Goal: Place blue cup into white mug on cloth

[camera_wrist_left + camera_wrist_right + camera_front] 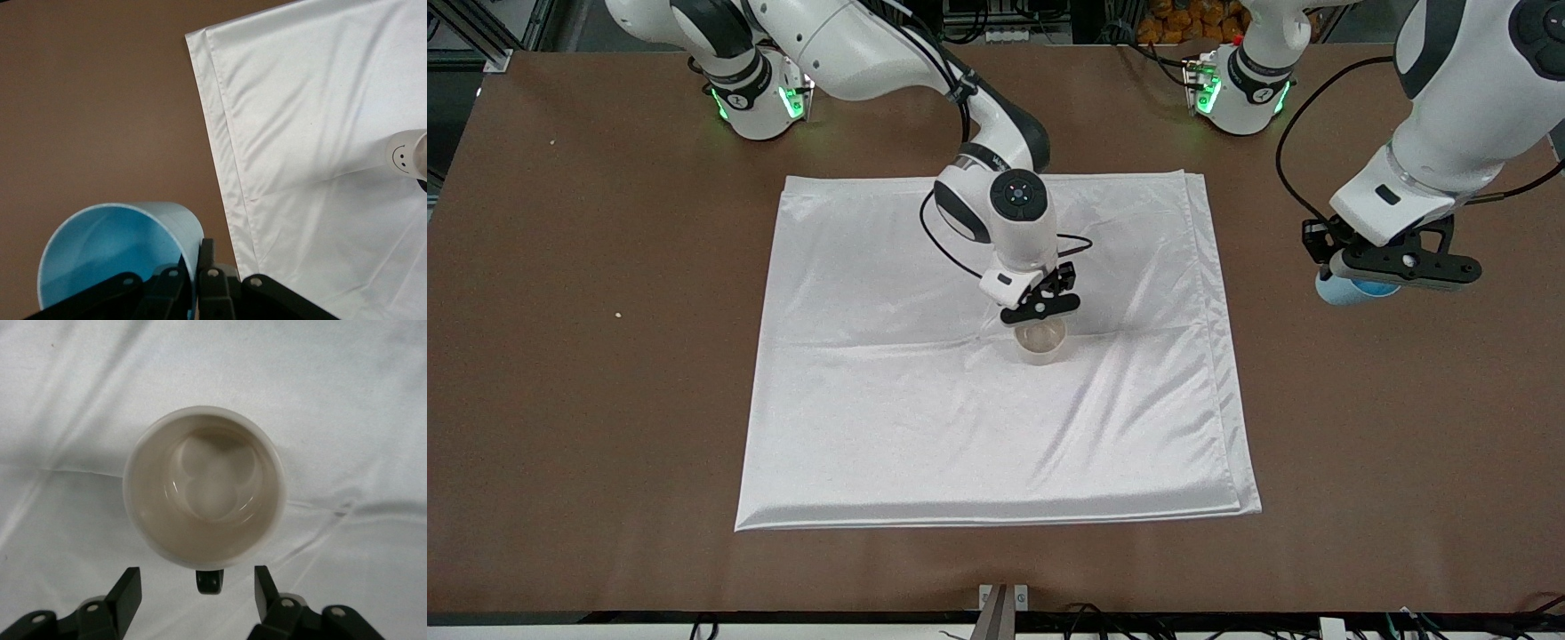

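Half the blue cup (1352, 290) hides under left pincer (1403, 267).

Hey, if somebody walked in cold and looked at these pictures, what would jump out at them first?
The large white cloth spread across the brown table, with the white mug standing upright on it under the open right tool. Then the left tool, off the cloth toward the left arm's end, shut on the blue cup by its rim.
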`<action>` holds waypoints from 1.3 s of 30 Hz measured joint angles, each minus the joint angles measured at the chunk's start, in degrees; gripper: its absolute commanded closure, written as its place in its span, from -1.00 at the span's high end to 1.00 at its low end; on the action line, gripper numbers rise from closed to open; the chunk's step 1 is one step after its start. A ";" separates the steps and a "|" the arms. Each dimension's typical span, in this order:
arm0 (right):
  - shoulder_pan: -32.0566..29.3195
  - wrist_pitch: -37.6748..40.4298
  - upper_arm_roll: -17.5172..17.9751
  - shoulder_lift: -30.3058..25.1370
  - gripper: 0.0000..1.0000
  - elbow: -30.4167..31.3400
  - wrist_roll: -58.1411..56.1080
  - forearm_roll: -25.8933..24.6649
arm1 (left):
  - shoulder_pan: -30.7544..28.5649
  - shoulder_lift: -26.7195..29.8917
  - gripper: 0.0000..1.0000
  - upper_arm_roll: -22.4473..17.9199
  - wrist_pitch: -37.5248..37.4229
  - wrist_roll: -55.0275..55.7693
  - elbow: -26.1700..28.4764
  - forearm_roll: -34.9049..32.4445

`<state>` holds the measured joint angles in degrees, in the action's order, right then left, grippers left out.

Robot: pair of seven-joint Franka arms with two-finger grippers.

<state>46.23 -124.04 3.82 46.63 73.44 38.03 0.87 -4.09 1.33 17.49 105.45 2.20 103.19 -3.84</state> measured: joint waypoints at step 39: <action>-1.69 33.32 -19.53 -29.35 1.00 0.64 -10.73 -0.90 | 6.61 -9.69 -1.00 11.66 0.15 9.28 -6.74 -1.98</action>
<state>44.54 -90.72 -15.71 17.28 74.07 27.30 -0.03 2.52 -8.36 29.15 105.60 11.48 96.45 -5.82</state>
